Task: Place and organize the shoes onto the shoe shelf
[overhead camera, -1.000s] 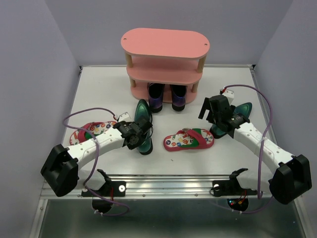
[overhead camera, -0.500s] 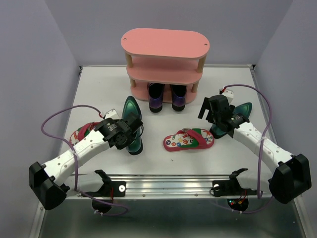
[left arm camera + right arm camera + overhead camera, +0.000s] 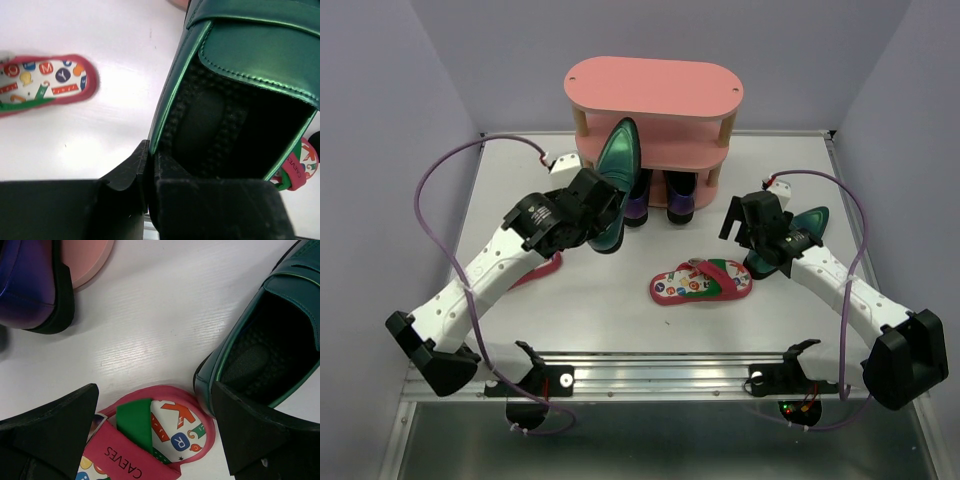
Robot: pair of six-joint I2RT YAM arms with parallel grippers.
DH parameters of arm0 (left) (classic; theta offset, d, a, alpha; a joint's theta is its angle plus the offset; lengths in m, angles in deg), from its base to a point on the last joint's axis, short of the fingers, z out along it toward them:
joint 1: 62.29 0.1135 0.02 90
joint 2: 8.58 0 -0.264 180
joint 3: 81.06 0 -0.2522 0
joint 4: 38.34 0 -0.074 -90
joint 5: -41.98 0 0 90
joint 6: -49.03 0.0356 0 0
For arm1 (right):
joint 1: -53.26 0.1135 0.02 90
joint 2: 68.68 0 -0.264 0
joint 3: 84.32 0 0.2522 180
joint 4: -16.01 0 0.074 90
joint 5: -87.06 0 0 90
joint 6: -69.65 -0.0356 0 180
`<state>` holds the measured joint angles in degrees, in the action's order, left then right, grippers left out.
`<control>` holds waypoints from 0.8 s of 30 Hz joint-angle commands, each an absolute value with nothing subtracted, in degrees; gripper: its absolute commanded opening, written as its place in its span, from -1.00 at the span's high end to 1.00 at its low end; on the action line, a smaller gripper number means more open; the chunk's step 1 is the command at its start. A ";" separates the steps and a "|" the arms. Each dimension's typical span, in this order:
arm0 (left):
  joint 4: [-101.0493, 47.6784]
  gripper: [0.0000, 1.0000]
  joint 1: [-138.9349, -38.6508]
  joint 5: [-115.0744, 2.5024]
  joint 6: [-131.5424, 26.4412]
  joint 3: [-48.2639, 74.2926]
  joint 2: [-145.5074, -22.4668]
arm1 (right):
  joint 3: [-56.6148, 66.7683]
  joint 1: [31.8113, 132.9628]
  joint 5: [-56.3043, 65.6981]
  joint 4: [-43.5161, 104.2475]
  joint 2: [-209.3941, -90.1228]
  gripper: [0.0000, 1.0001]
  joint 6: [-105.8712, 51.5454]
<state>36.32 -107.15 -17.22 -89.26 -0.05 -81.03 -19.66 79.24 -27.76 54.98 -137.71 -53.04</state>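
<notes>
My left gripper (image 3: 592, 216) (image 3: 151, 156) is shut on the side wall of a glossy dark-green loafer (image 3: 616, 165) (image 3: 250, 75). It holds the shoe in the air, toe towards the pink shoe shelf (image 3: 655, 85) at its middle board. Two purple loafers (image 3: 681, 198) stand on the lowest board; the left one is partly hidden. My right gripper (image 3: 748, 222) (image 3: 155, 395) hangs open over the toe of a red flip-flop (image 3: 702, 282) (image 3: 150, 440), right beside the other green loafer (image 3: 802, 230) (image 3: 270, 350). A second flip-flop (image 3: 544, 268) (image 3: 45, 82) lies mostly under my left arm.
Walls close the table in at the back and on both sides. A metal rail (image 3: 660, 372) runs along the near edge between the arm bases. The purple cable (image 3: 440, 175) of the left arm loops high over the table's left side.
My left arm has lifted the green loafer off the table and carried it up and back towards the shelf. The right arm has stayed still.
</notes>
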 commanded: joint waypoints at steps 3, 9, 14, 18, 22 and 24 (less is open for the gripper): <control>30.26 1.00 -105.01 -14.36 -76.05 -8.85 -87.15 | -17.65 79.54 -28.69 53.68 -136.62 -1.00 -51.81; 28.51 1.00 -101.76 -16.12 -72.01 -16.85 -92.77 | -17.21 79.54 -29.05 53.94 -136.53 -1.00 -51.64; 26.75 1.00 -99.48 -17.08 -70.59 -20.02 -96.81 | -17.21 79.54 -29.22 54.29 -136.09 -1.00 -51.81; 25.52 1.00 -97.63 -18.23 -69.54 -23.09 -99.89 | -17.30 79.54 -29.49 54.55 -135.91 -1.00 -51.73; 24.73 1.00 -96.31 -18.49 -68.39 -28.10 -103.32 | -17.38 79.54 -29.66 54.91 -135.56 -1.00 -51.90; 24.72 1.00 -95.17 -18.93 -67.96 -29.77 -105.34 | -17.47 79.54 -29.75 54.99 -135.21 -1.00 -51.99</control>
